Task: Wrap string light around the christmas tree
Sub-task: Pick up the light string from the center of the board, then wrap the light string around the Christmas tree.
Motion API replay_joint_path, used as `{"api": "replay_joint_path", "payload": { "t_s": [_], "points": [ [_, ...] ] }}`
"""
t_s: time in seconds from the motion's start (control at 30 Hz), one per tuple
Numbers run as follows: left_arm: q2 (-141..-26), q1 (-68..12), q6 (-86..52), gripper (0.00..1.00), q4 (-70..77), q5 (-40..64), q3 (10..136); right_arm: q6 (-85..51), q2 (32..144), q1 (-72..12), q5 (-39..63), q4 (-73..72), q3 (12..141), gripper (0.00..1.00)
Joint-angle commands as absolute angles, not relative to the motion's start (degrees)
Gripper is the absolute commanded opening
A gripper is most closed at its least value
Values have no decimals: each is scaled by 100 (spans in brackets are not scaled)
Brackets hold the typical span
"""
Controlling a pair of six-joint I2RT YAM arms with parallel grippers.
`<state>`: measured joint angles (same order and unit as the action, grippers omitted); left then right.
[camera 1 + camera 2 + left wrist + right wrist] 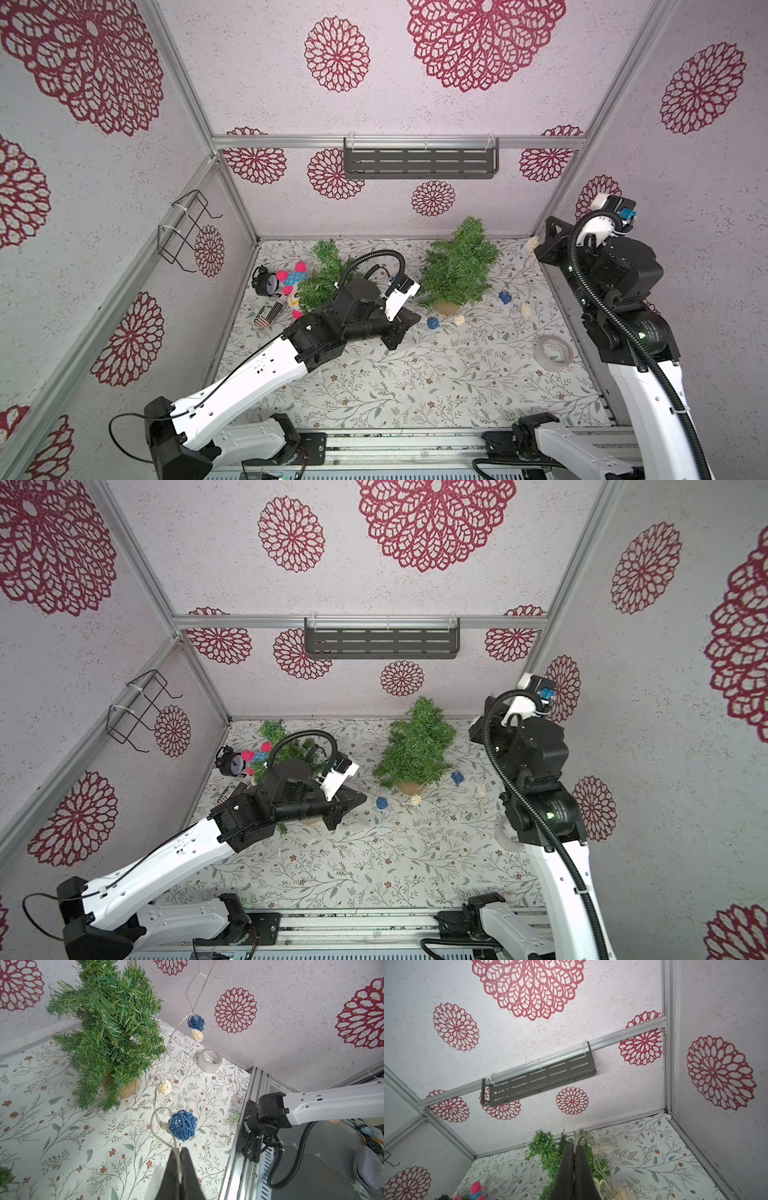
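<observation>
The christmas tree stands green and upright in a tan pot at the back middle of the floral table. The string light is a thin pale wire carrying blue and cream woven balls. It runs from my left gripper, past the tree's right side, up toward my raised right gripper. The left gripper is held well above the table, left of the pot, shut on the wire just behind a blue ball. The right gripper is shut on looped wire to the right of the tree.
A second small tree, an alarm clock, a plush toy and a striped box crowd the back left corner. A tape roll lies at the right. A grey shelf hangs on the back wall, a wire rack on the left wall.
</observation>
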<state>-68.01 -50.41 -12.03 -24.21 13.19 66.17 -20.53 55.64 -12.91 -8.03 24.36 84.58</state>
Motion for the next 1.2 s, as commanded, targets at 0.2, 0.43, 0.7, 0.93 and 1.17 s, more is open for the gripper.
{"api": "replay_joint_path", "payload": {
  "t_s": [0.2,0.43,0.7,0.93,1.17],
  "points": [
    [-6741,-4926,-1186,0,-2240,1187,6597,-1976,5277,-1342,880,2846,8450,0],
    [-6683,-4931,-1336,0,-2322,1273,6479,-2182,5716,-1971,2088,2777,8734,0],
    [-6293,-4931,-1370,0,-1940,1708,5940,-2325,6689,-3135,1975,2087,9074,0],
    [-6058,-4930,-1404,0,-1901,1644,5510,-2692,7836,-3349,2098,1375,9728,0],
    [-6085,-4924,-1280,0,-1765,1471,5377,-2449,9521,-3349,2080,1138,11153,0]
  ]
}}
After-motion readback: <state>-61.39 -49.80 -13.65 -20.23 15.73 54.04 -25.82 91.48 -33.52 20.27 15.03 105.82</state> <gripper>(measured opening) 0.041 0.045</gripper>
